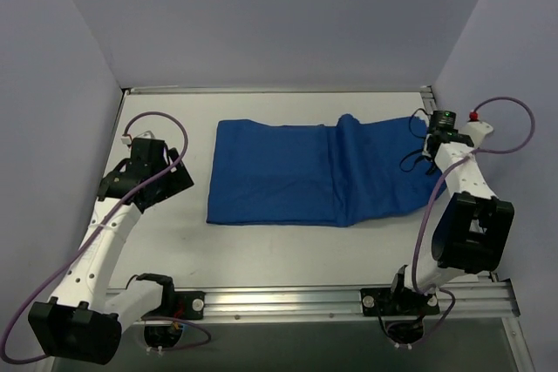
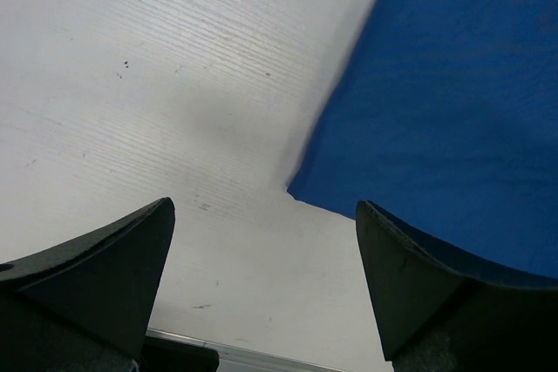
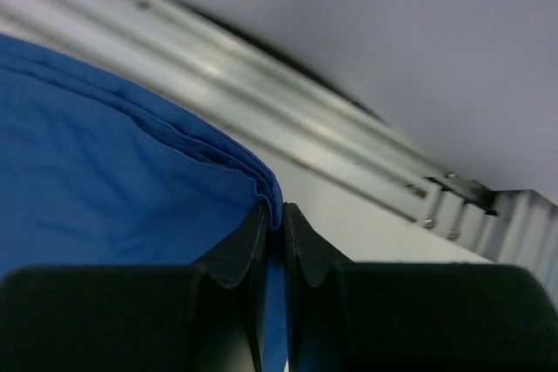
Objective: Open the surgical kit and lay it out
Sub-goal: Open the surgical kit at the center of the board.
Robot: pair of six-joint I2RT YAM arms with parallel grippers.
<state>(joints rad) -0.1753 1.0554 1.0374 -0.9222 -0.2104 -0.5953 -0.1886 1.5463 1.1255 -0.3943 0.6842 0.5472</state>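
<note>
**Right gripper** [image 3: 275, 215]: closed. In the right wrist view the two fingers [image 3: 235, 254] meet on the stacked edge of the royal-blue cloth wrap [image 3: 105, 154], and several layers of the fold show just above the tips. The top view places this gripper [image 1: 433, 147] at the right end of the wrap [image 1: 288, 176], near the far right corner of the table [image 1: 261, 246].

**Wrap:** it lies on the middle of the white table top, long side running left to right. The left part lies flat. A raised ridge crosses it right of centre, and the cloth past that ridge is creased toward the pinched end. Behind the gripped edge runs an aluminium rail [image 3: 261, 76] along the far side of the table, with the grey back wall [image 3: 418, 32] above it.

**Left gripper** [image 2: 263, 206]: jaws set wide apart, nothing between them. The left wrist view shows bare table [image 2: 131, 84] under the gap, and the near-left corner of the wrap [image 2: 453, 84] reaches in ahead of the right-hand finger [image 2: 410, 285]. From above, this gripper [image 1: 170, 167] stands beside the wrap's left edge, apart from the cloth.
</note>
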